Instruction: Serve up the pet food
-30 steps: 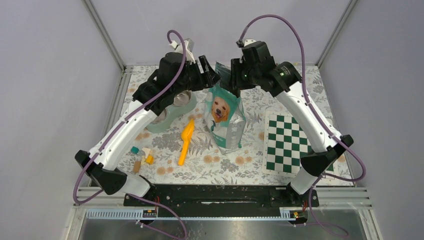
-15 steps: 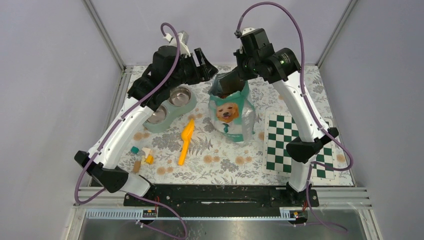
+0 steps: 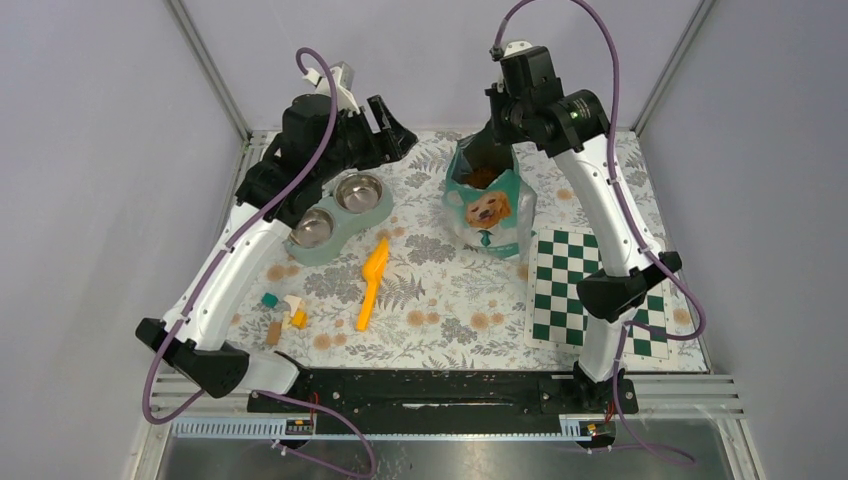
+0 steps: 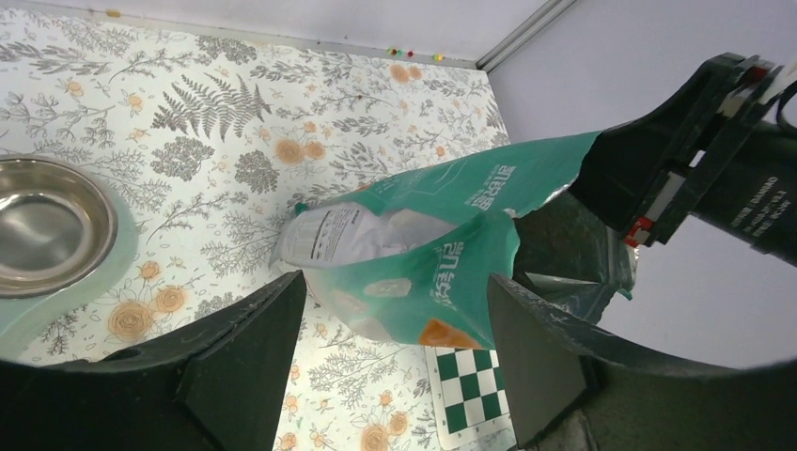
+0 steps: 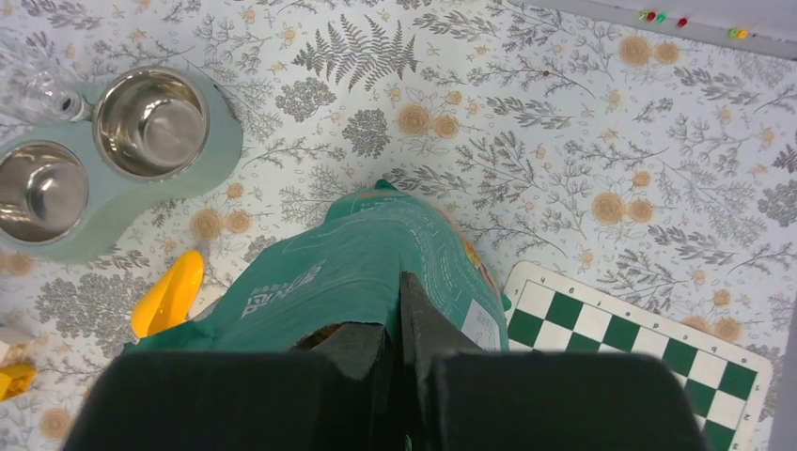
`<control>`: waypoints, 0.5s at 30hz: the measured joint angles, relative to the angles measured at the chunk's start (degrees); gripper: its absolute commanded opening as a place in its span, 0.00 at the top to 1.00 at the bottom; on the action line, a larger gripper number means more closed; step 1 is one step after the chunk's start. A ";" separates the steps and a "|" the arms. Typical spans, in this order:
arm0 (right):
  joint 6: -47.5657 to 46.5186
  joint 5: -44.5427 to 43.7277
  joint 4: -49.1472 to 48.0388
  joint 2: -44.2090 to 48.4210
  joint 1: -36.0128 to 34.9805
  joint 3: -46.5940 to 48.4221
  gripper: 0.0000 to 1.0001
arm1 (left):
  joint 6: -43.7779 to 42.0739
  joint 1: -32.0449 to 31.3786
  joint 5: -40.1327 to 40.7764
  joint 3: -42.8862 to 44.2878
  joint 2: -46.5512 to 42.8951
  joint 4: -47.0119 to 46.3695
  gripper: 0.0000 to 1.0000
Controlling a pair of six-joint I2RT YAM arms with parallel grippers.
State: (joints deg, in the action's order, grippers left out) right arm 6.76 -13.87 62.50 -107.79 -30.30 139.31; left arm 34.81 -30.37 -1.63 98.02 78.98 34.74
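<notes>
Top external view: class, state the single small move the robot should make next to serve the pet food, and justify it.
Probably lower the open left claw to the orange plastic scoop. The right claw grips the rim of the green pet food bag, brown kibble shows inside, and both steel bowls are empty.

White arm links (image 3: pixel 240 263), black joints (image 3: pixel 615 292), purple cables (image 3: pixel 611 100)

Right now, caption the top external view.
Right gripper grips the open pet food bag; left gripper hangs open near the bowls.
</notes>
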 measured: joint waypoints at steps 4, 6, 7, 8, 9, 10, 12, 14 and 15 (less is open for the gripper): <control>2.69 0.72 1.29 -0.76 0.83 1.60 1.00 | 0.11 0.17 -0.74 -1.05 0.00 0.11 0.28; 5.01 0.96 3.39 -2.03 1.01 4.37 1.00 | 0.22 0.17 -1.46 -1.14 0.00 0.09 0.28; 6.29 1.01 4.15 -2.54 1.05 5.33 1.00 | 0.35 0.17 -1.81 -1.14 0.00 0.09 0.28; 7.48 1.03 4.76 -2.78 1.09 5.86 1.00 | 0.48 0.17 -2.25 -1.14 0.00 0.02 0.28; 8.74 1.01 5.01 -2.84 1.11 5.97 1.00 | 0.76 0.17 -2.93 -1.33 0.00 -0.17 0.28; 9.86 0.92 5.09 -2.84 1.11 5.97 1.00 | 0.79 0.17 -3.02 -1.42 0.00 -0.17 0.28; 11.19 0.66 4.98 -2.84 1.14 5.62 1.00 | 1.05 0.17 -3.65 -2.21 0.00 -0.44 0.28; 11.69 -0.04 3.69 -2.47 1.18 4.13 0.84 | 1.11 0.17 -3.87 -3.21 -0.02 -0.61 0.28; 11.80 -0.31 2.47 -1.97 1.27 2.62 0.75 | 1.11 0.17 -3.91 -3.89 -0.07 -0.63 0.27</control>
State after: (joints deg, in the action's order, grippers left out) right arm 18.57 -14.17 64.97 -109.75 -29.04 141.93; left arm 35.92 -30.20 -5.54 94.13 78.91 34.11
